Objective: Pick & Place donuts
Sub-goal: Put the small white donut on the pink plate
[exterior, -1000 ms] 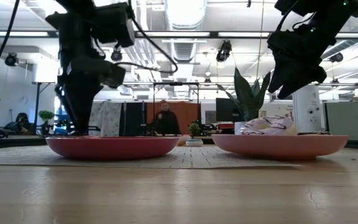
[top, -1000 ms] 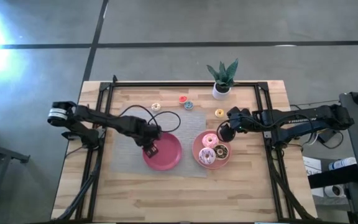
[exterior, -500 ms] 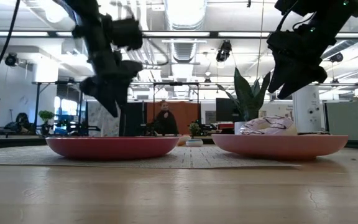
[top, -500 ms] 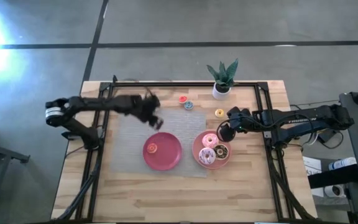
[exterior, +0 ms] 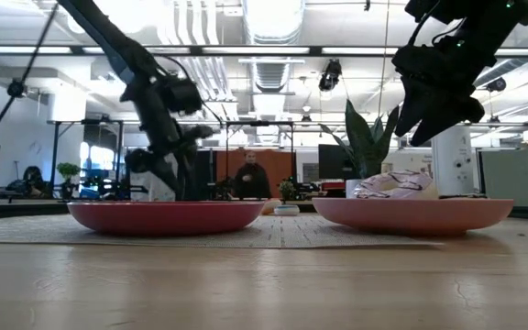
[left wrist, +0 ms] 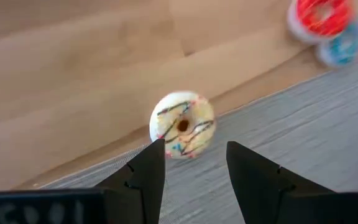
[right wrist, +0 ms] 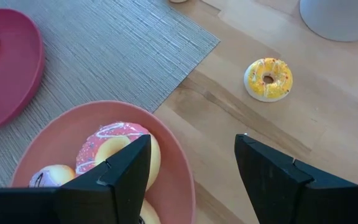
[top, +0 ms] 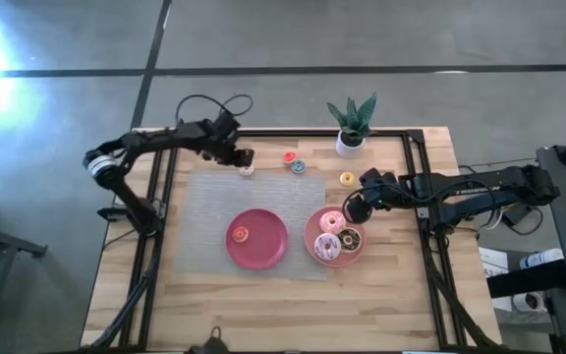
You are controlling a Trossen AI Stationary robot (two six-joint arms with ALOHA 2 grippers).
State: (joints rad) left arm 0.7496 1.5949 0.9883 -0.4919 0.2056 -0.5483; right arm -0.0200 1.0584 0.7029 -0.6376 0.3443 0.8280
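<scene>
My left gripper (top: pixel 244 159) is open at the far left of the mat. Its fingers stand just short of a tiny cream donut (left wrist: pixel 183 125) that lies flat at the mat's far edge, and they touch nothing. A tiny orange donut (top: pixel 240 234) lies on the left pink plate (top: pixel 268 248). The right pink plate (top: pixel 311 228) holds the pink (top: pixel 331 221), chocolate (top: pixel 351 239) and pink-white (top: pixel 326 247) donuts. Tiny red (top: pixel 289 156), blue (top: pixel 298 166) and yellow (top: pixel 347 179) donuts lie on the table. My right gripper (top: pixel 357 209) is open and empty above the right plate's far rim.
A potted plant in a white pot (top: pixel 351 123) stands at the far edge, right of centre. A grey woven mat (top: pixel 204 206) lies under the left plate. Dark frame rails (top: pixel 155 197) run along the table's sides. A person (exterior: pixel 250 174) stands far behind the table.
My left gripper has risen from the left plate and swung toward the table's far edge, ending over the cream donut. The orange donut now shows on the left plate where the gripper stood.
</scene>
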